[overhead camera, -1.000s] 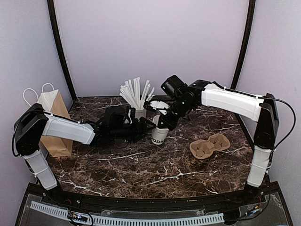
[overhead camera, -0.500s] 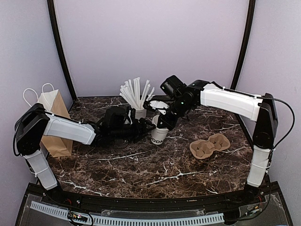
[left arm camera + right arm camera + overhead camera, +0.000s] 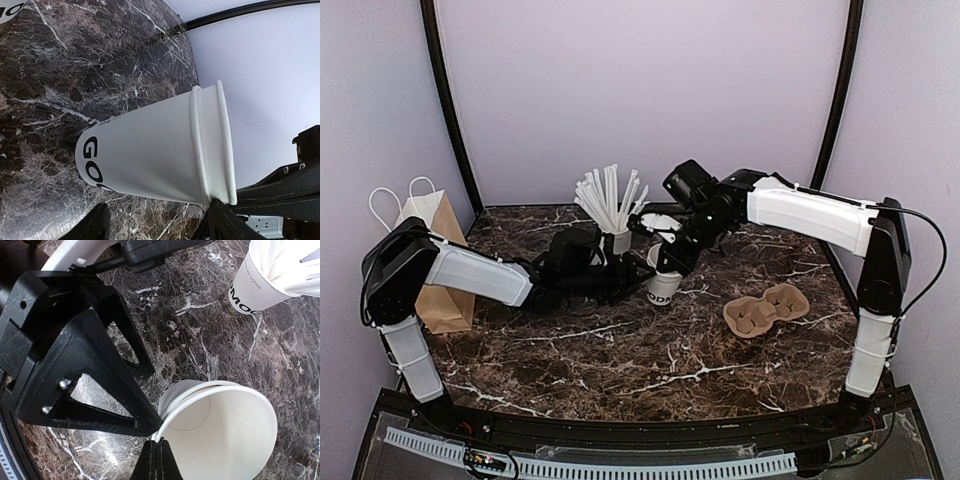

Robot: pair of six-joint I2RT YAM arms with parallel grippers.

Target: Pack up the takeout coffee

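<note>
Two white paper cups with dark lettering hang nested [image 3: 662, 288] above mid-table, open-topped. No black lid shows, so the lidded takeout coffee is out of view. My right gripper [image 3: 667, 262] hangs over them, shut on the inner cup's rim [image 3: 161, 439]. Its fingertips [image 3: 157, 456] are pressed together there. The outer cup [image 3: 181, 396] sits slightly lower. My left gripper [image 3: 635, 283] lies low at the cups' left side, open. In the left wrist view the cup wall [image 3: 155, 150] fills the space just beyond its spread fingertips [image 3: 157, 220], and one finger [image 3: 220, 217] touches the double rim.
A white cup full of straws [image 3: 617, 236] stands just behind the nested cups, close to both grippers. A brown paper bag [image 3: 438, 255] with white handles stands at the far left. A moulded cardboard cup carrier [image 3: 766, 309] lies at the right.
My left gripper has sunk a little beside the nested cups, and its jaws have narrowed slightly. The right gripper keeps its pinch on the rim.
</note>
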